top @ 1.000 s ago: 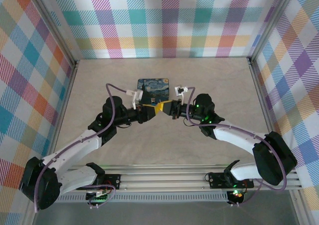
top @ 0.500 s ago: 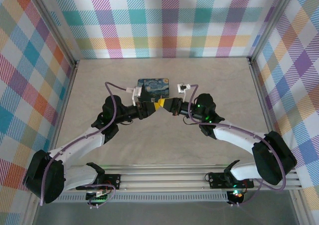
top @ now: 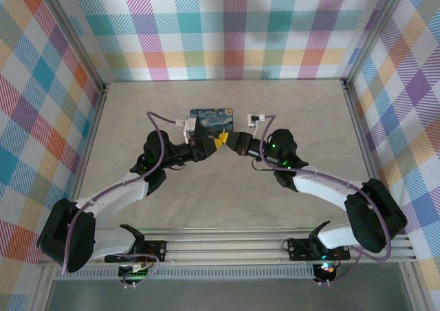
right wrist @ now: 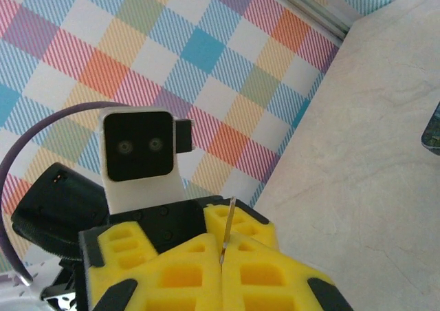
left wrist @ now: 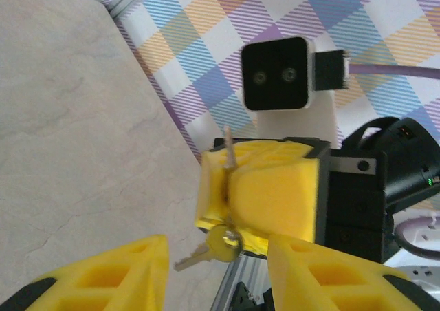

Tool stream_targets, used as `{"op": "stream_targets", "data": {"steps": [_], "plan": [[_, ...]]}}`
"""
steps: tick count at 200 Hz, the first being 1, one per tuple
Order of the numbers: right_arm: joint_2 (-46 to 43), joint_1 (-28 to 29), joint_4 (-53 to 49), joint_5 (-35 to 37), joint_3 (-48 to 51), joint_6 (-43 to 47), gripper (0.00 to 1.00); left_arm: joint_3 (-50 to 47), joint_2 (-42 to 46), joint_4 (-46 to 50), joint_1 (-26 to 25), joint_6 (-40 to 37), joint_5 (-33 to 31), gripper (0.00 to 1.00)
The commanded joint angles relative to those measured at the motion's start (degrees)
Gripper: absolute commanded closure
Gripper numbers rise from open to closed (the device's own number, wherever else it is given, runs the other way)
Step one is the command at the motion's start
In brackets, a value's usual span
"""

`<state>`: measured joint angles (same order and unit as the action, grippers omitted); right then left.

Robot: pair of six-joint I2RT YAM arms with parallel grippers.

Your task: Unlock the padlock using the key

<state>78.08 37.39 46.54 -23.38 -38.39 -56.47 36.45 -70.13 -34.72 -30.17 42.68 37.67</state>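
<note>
My right gripper (top: 231,144) is shut on the key (left wrist: 227,146), a thin metal blade that sticks out past its yellow pads (left wrist: 275,194). The same blade (right wrist: 227,228) rises from the closed seam in the right wrist view. Below the pads a second, brass key (left wrist: 218,245) hangs from a small ring. My left gripper (top: 209,146) faces the right one tip to tip above the table's middle. It stands open, its fingers (left wrist: 130,273) either side of the hanging brass key without touching it. The padlock is hidden.
A blue box with a swirly-sky print (top: 212,119) lies on the table just behind the two grippers. Plaid walls (top: 227,29) close in the back and both sides, and an aluminium rail (top: 227,245) runs along the near edge.
The left gripper's jaws have spread wider. Both grippers have drifted a little toward the far side, still meeting tip to tip, and the right one stays shut.
</note>
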Motion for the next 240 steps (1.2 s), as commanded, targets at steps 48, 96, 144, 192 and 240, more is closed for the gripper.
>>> {"op": "stream_targets", "data": {"steps": [48, 96, 144, 192, 240], "plan": [[-2.67, 0.84, -15.75, 7.39, -2.16, -2.67, 1.0, -0.34, 9.94, 13.59, -4.1, -30.69, -11.68, 0.55], [-5.36, 1.9, -20.93, 10.85, -4.07, 1.2, 1.0, -0.54, 10.59, 15.69, -5.89, -42.75, -17.8, 0.52], [-5.4, 2.15, -22.04, 11.32, -4.84, -1.89, 1.0, 0.94, 4.79, 11.26, -8.25, -45.49, -19.21, 0.54], [-6.18, 2.25, -23.23, 11.76, -5.11, -2.07, 1.0, 4.34, -0.04, 10.1, -9.11, -46.93, -17.72, 0.54], [-6.26, 2.25, -23.24, 11.65, -5.28, -2.24, 1.0, 5.85, -2.74, 9.41, -9.38, -46.81, -17.19, 0.56]]}}
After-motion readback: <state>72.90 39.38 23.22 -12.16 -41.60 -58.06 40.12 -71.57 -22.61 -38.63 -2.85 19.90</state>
